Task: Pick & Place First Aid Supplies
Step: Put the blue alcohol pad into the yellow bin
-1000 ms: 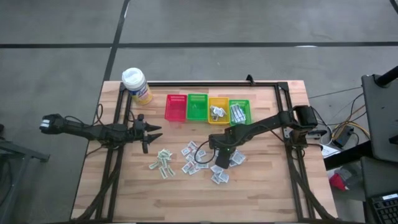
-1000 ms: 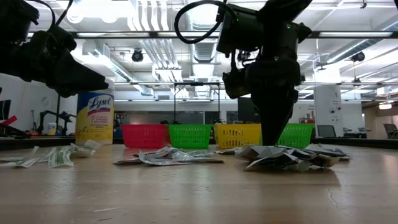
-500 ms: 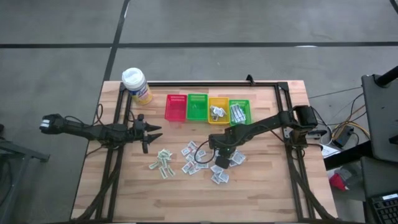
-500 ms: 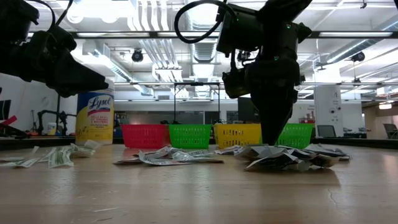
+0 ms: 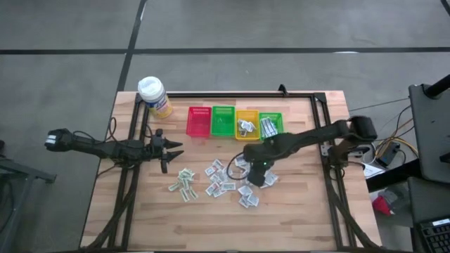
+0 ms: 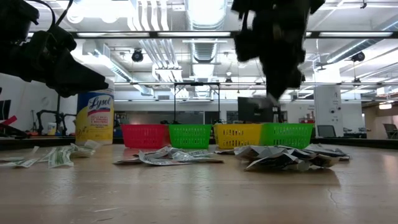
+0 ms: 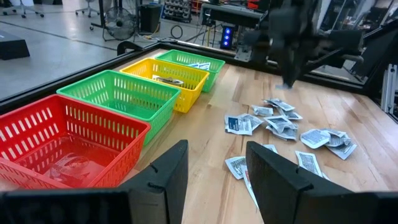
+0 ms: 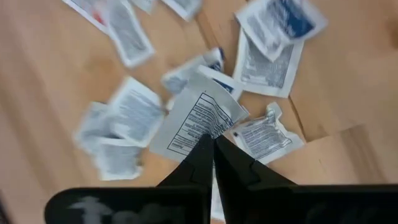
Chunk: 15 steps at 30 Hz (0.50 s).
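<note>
Many small white first aid packets lie loose on the wooden table: one pile in the middle and a few green-printed ones to its left. My right gripper hangs above the pile's right part, shut on one white packet with black print. In the low view it is well above the table. My left gripper stands open at the table's left, its fingers pointing toward the baskets, with nothing between them. My right gripper pinches one packet between its two fingers by a corner or edge. The fingers come from above, pointing steeply down. The packet is lifted clear of the pile and sticks out below the fingertips, over the packets on the table.
Four baskets stand in a row at the far side: red, green, yellow and green; the two on the right hold some packets. A yellow bottle with a white cap stands at the far left corner. A black frame borders the table.
My right gripper has risen from the pile, taking one packet up clear of the table. The other packets have stayed where they lay.
</note>
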Available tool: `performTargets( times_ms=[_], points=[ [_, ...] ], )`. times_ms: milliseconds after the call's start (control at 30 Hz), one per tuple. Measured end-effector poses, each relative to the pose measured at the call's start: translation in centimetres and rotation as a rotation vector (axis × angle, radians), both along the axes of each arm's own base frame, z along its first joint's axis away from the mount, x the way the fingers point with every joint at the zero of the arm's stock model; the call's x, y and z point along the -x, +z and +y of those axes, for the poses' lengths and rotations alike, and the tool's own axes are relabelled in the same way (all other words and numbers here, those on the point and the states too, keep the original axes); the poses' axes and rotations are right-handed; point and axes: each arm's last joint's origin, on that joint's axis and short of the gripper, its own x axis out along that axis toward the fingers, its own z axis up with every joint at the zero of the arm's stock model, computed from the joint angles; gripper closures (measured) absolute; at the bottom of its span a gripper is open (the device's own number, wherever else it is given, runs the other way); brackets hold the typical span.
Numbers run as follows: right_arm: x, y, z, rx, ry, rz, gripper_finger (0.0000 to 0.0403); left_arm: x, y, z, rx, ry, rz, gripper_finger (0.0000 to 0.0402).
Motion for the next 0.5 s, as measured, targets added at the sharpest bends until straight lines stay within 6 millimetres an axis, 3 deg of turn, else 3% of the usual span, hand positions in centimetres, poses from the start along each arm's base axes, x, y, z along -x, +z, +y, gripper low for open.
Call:
performTargets(
  times_ms=[333, 500],
  points=[
    [3.0, 8.1, -0.3, -0.021, 0.022, -0.387, 0.0394, 0.0, 0.0, 0.0, -0.001, 0.000, 0.001, 0.0243],
    [4.3, 11.1, -0.6, -0.020, 0.018, -0.559, 0.0394, 0.0, 0.0, 0.0, -0.001, 0.000, 0.002, 0.0243]
  ],
)
